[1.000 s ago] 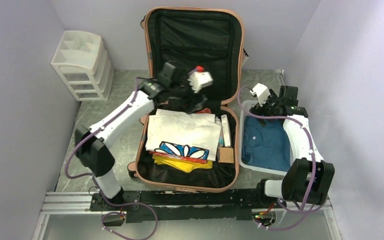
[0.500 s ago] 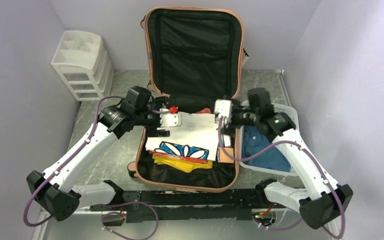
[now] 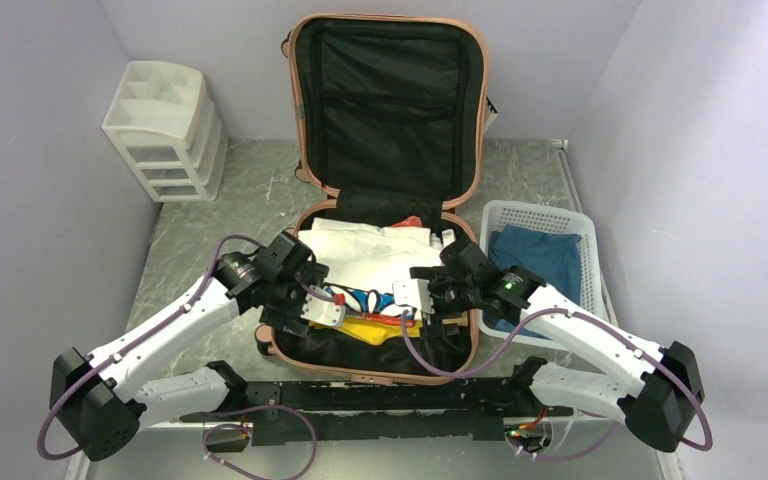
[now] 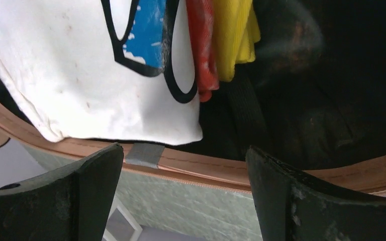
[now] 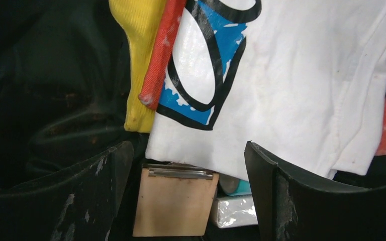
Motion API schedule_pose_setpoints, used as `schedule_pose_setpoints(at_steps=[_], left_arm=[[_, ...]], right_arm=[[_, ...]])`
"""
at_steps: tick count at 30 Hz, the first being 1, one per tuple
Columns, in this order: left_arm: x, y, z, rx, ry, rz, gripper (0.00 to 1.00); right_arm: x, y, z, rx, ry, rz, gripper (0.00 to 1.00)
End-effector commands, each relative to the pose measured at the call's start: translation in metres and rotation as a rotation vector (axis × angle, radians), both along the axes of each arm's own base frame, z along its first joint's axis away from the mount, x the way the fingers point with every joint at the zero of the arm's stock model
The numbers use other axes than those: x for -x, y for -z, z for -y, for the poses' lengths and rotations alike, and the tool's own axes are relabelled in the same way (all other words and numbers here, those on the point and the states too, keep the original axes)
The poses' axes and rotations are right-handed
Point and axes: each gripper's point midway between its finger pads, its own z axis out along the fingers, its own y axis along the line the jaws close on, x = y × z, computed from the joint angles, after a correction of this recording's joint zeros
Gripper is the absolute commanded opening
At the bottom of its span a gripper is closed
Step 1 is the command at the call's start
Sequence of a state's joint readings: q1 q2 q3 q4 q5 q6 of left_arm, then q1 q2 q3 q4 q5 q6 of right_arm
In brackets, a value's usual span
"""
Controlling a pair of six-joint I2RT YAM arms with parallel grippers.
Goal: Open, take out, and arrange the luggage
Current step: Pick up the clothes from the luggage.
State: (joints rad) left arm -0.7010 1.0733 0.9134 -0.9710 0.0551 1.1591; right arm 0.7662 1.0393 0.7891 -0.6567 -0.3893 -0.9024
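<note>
Grey bench point(image 3: 250, 190) walled in lilac, luggage point(image 3: 390, 100) open at centre with lid propped toward 12 o'clock, your left tool point(image 3: 325, 312) at its 8 and right tool point(image 3: 408, 297) at 4 hover spread apart over the white shirt point(image 3: 370, 262), likely to lift it together.

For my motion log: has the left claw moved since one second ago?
Yes. The left claw moved away from the upright lid of the luggage, toward the suitcase's near rim at the bottom of the top view.
</note>
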Motion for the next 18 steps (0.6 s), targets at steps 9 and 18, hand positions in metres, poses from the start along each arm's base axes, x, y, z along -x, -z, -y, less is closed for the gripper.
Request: schedule_pose_setpoints(at_steps=[9,18], left_arm=[[-0.021,-0.003,0.021,0.073,-0.007,0.123,0.94],[-0.003,0.012,0.021,0.043,0.032,0.057,0.91]], right_arm=[[-0.025,0.004,-0.010,-0.073,0.125,0.134,0.78],[0.005,0.009,-0.019,-0.099,-0.019,0.046,0.80]])
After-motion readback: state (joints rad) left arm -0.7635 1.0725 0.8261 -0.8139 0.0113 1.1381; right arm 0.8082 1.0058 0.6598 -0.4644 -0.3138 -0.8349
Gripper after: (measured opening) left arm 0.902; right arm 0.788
